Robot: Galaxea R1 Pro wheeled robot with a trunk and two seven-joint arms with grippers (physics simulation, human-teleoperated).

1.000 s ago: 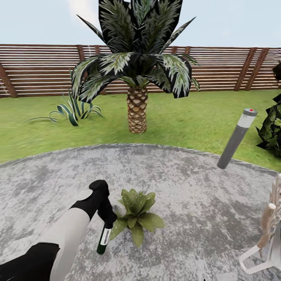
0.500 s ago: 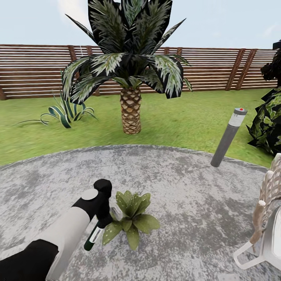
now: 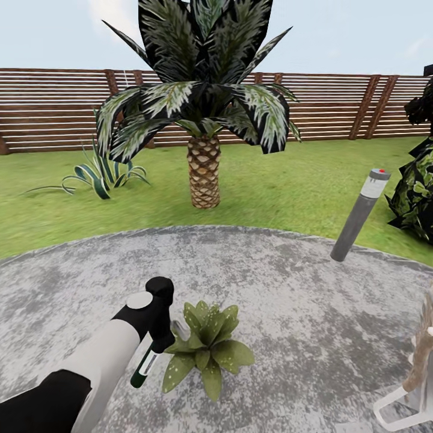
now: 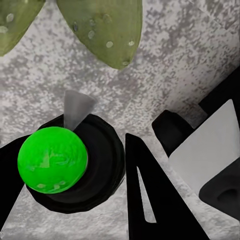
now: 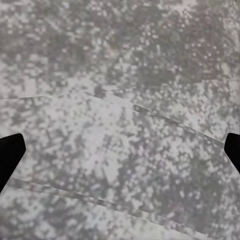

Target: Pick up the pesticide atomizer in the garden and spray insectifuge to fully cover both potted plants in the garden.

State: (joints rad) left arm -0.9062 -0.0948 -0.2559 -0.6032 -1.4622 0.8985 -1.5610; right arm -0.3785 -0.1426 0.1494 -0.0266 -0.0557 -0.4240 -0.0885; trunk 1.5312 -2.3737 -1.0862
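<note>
Since a moment ago my view has swung slightly, so the palm [image 3: 204, 120] and bollard lamp [image 3: 359, 215] sit a little further right; my left arm keeps its pose. My left gripper [image 3: 157, 344] is clamped on the pesticide atomizer [image 3: 143, 368], tilted, just beside the potted plant [image 3: 207, 349] on the stone patio [image 3: 288, 288]. Pale specks dot its leaves [image 4: 107, 30]. My right gripper [image 5: 120, 150] has its fingertips [image 5: 10, 152] spread wide above bare stone.
</note>
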